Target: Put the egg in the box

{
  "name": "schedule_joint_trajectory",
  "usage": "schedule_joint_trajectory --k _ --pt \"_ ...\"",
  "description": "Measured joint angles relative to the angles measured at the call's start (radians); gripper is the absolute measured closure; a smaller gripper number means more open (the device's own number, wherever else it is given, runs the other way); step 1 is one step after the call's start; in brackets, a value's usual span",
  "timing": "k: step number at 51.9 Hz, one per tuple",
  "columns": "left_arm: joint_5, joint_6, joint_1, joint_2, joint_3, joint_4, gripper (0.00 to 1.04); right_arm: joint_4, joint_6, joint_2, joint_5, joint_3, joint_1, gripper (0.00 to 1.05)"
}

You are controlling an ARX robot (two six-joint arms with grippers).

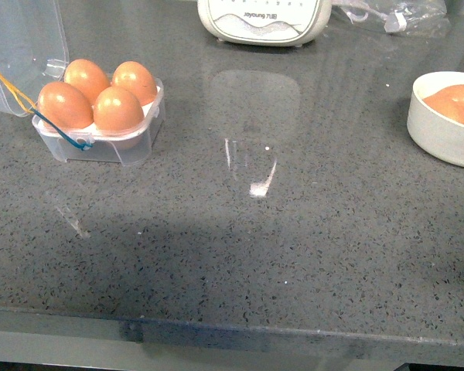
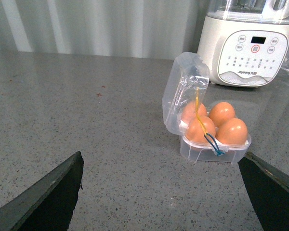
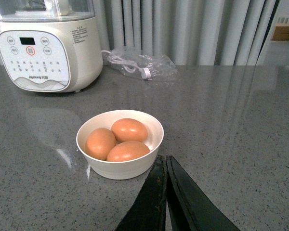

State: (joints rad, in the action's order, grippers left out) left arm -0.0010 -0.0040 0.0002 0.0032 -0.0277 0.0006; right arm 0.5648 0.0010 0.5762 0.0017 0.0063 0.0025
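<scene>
- Box: clear plastic, four cells, stands on the gray worktop at the far left of the front view, well apart from the other things.
- Its clear lid is open and stands up behind the cells, on the left side.
- A yellow band runs over the lid. A blue-green band hangs at the near wall of the box.
- Four brown eggs fill all cells, one per cell, touching or nearly touching each other. They look the same, so I cannot tell which one is the task's egg.
- Long axis: the eggs sit about upright in the cells. The near-left egg leans more, its long axis going more across the picture. Which end is up, blunt or pointed, I cannot tell.
- White round bowl is at the right edge of the front view, w/ three more eggs in it. These lie on their sides, long axes approx. level, touching each other.
- White kitchen appliance stands at the far edge, approx. in the middle. A clear bag w/ cable lies just beside it.
- Left gripper: fingers wide apart, nothing between them, above bare worktop near the box but not touching it.
- Right gripper: fingers pressed together, holding nothing, well short of the bowl.
</scene>
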Motion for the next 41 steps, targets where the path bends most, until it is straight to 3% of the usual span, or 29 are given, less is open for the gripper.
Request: schedule_joint_trajectory --k 20,41 --pt "0.0 0.0 0.0 0.0 0.0 0.0 0.07 -0.209 0.0 -0.221 0.0 0.0 0.0 1.02" --pt "0.0 0.0 0.0 0.0 0.0 0.0 0.07 -0.325 0.0 -0.339 0.0 0.0 0.0 1.02"
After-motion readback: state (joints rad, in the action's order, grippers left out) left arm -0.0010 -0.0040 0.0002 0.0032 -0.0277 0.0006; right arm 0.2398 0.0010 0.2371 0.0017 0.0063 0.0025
